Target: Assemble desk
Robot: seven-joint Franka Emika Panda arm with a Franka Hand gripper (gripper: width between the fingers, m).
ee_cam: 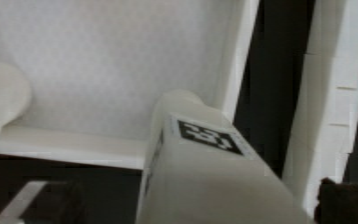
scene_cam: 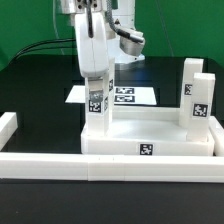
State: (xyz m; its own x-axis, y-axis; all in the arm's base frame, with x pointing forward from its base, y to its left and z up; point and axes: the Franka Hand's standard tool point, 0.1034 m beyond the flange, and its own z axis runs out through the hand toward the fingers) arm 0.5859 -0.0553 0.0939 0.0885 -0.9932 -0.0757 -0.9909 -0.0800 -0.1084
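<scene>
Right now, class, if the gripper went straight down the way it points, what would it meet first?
Most likely the upright leg directly under the gripper, standing in the tabletop's corner. The fingers seem to straddle its top, so depth is uncertain.

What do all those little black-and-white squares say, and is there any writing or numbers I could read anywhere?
No readable words, numbers or brands anywhere.
Desk tabletop: a black-and-white square tag on its front edge, pattern only.
Legs and: pattern tags, no letters.
Marker board: several tags, too small to make out.
</scene>
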